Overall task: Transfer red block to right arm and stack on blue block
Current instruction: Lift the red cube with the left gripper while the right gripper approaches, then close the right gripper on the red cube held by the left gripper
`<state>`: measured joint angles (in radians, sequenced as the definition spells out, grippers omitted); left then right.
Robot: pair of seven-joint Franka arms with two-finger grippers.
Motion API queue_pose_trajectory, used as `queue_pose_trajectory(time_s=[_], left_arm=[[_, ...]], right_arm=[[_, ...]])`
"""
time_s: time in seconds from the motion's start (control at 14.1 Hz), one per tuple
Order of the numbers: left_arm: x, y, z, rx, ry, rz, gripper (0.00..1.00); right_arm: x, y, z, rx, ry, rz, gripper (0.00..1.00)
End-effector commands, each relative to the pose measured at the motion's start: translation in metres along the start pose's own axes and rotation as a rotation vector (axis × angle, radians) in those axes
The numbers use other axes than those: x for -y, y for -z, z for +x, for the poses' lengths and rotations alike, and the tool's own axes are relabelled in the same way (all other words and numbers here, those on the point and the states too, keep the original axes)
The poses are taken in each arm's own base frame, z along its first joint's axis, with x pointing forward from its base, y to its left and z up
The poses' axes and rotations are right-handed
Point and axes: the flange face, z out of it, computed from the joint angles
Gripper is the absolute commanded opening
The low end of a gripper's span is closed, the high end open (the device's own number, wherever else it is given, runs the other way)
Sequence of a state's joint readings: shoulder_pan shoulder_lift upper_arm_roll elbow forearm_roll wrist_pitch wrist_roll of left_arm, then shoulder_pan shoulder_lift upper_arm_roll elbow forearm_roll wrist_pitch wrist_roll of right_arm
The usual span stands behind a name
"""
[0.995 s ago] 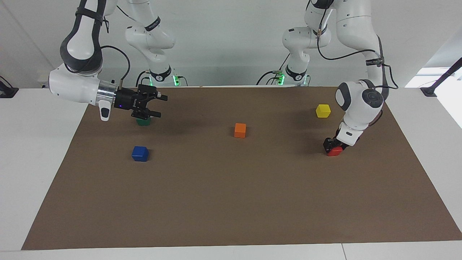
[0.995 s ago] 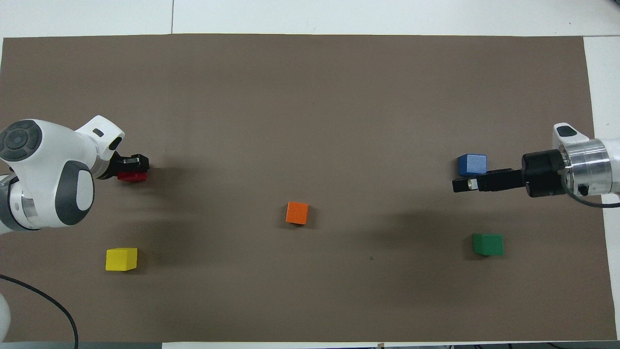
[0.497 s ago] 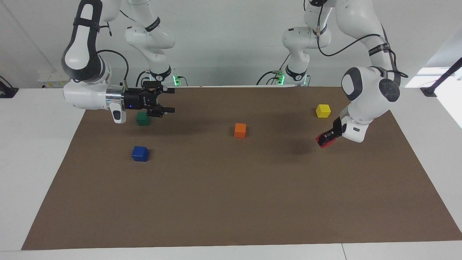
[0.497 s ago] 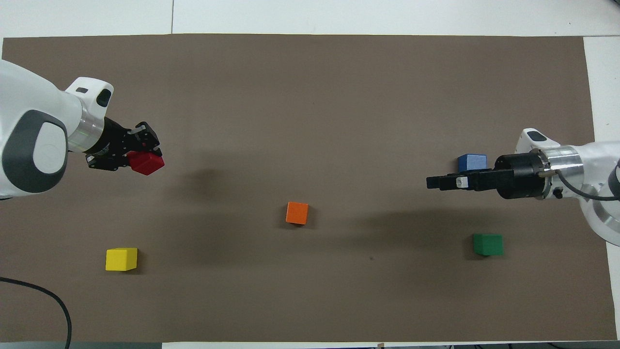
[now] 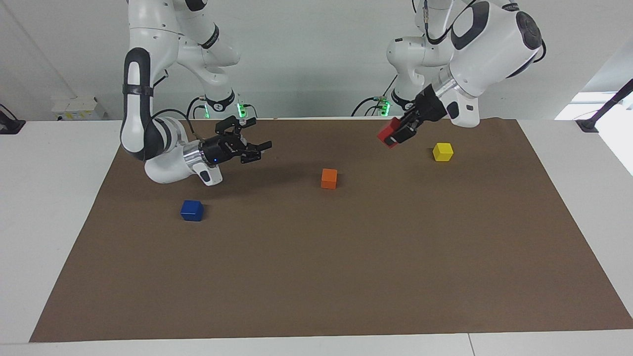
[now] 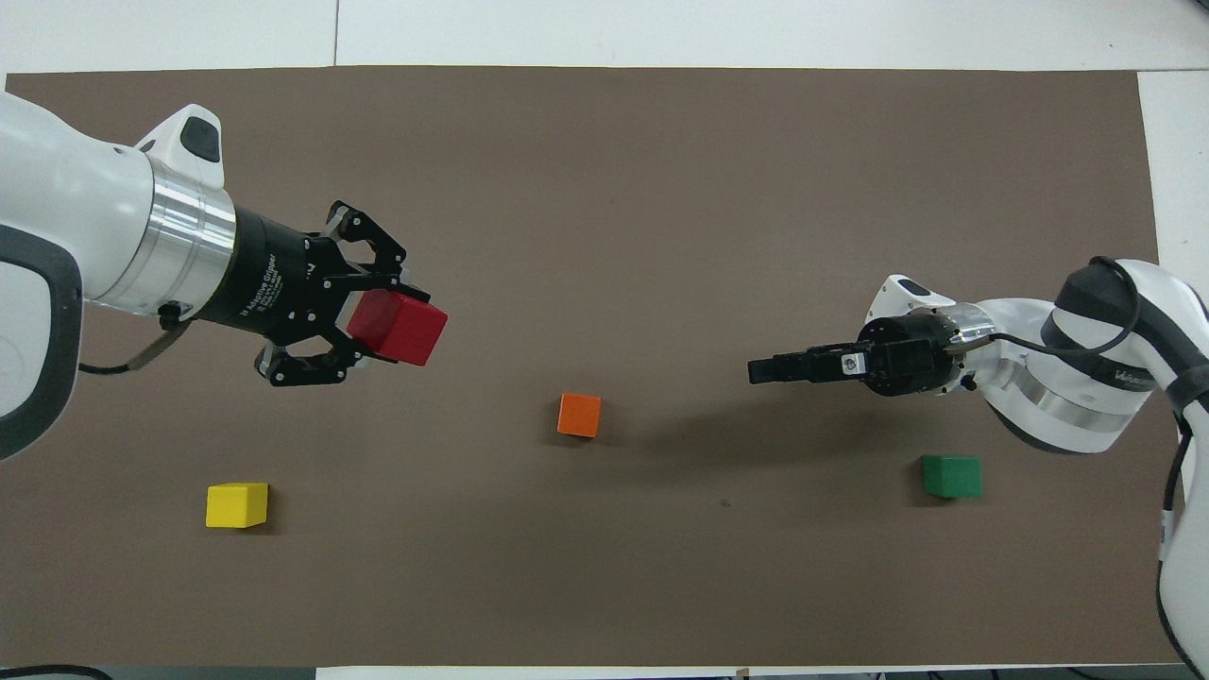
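Bright, even indoor light leaves soft shadows on the brown mat (image 5: 316,277); both views are sharp, without glare.

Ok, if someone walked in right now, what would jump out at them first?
Probably the red block, held up in the air by the left gripper above the brown mat, toward the left arm's end of the table. Next, the right gripper, open and pointing toward it from the other end, with the blue block sitting on the mat.
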<state>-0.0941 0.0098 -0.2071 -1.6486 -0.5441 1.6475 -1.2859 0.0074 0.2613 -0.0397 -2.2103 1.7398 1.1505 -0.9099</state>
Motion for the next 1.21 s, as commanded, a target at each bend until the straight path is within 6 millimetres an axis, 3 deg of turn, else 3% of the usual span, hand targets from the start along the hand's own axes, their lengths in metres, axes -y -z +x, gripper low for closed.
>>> queue_pose_trajectory(time_s=[0.0, 0.28, 0.43, 0.57, 0.71, 0.99, 1.14], left_arm=[[-0.009, -0.02, -0.04, 0.061, 0.167, -0.039, 0.0], [-0.014, -0.05, -0.081, 0.128, 0.319, -0.086, 0.0], [-0.007, -0.08, -0.109, 0.117, 0.296, -0.115, 0.0], [0.003, -0.106, -0.126, 0.098, 0.28, -0.171, 0.0], [0.004, -0.11, -0.133, 0.101, 0.282, -0.174, 0.0], [0.004, -0.112, -0.135, 0.104, 0.32, -0.178, 0.0], [0.004, -0.117, -0.149, 0.116, 0.366, -0.213, 0.0]], right_arm=[[-0.018, -0.034, -0.006, -0.029, 0.001, 0.137, 1.0], [-0.045, -0.056, -0.012, -0.04, -0.029, 0.266, 1.0], [-0.072, -0.071, -0.021, -0.039, -0.007, 0.349, 1.0], [-0.08, -0.072, -0.024, -0.032, -0.021, 0.375, 1.0], [-0.084, -0.073, -0.024, -0.033, -0.024, 0.407, 1.0], [-0.094, -0.095, -0.019, -0.069, 0.002, 0.446, 1.0], [-0.095, -0.104, -0.017, -0.08, 0.021, 0.451, 1.0]])
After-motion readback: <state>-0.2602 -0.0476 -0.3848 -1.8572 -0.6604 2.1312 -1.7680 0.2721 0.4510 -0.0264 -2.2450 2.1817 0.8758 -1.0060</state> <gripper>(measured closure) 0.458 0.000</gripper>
